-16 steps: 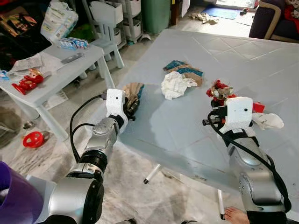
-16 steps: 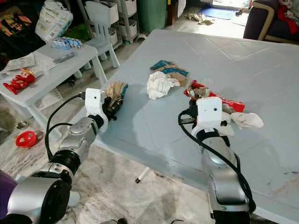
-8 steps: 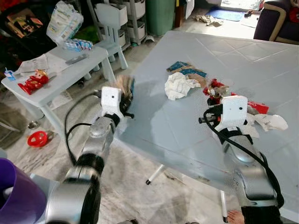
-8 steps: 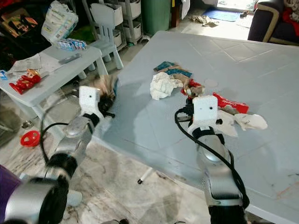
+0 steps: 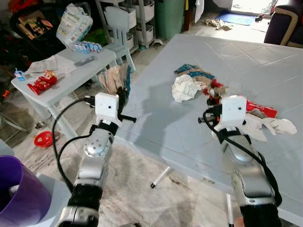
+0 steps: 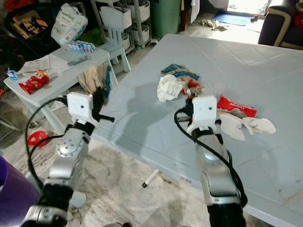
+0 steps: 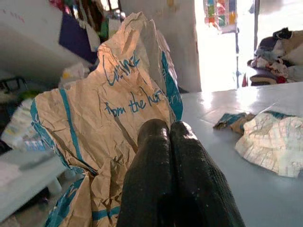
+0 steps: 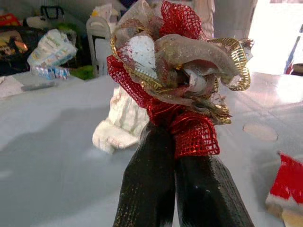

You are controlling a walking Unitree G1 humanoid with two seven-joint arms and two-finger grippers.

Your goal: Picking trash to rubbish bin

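Observation:
My left gripper [image 7: 168,130] is shut on a crumpled brown paper bag with teal print [image 7: 109,109], lifted off the grey table's left edge [image 5: 142,137]; the same brown paper bag [image 5: 115,80] stands above the wrist in the left eye view. Over the middle of the table, my right gripper [image 8: 173,130] is shut on a red and gold mesh ribbon bundle [image 8: 175,56], which shows in the eye view as the ribbon bundle [image 5: 215,88]. A crumpled white paper [image 5: 185,88] lies on the table beside it.
More scraps lie on the table: teal and brown paper [image 5: 191,72], a red wrapper [image 5: 260,111], white paper [image 5: 277,125]. A small white side table [image 5: 57,78] with clutter and a white child's chair [image 5: 118,21] stand left. A purple bin [image 5: 19,191] sits at the lower left.
My left gripper has lifted the paper bag off the table edge and drawn it back and up. The right gripper has moved the ribbon bundle slightly. The camera has shifted.

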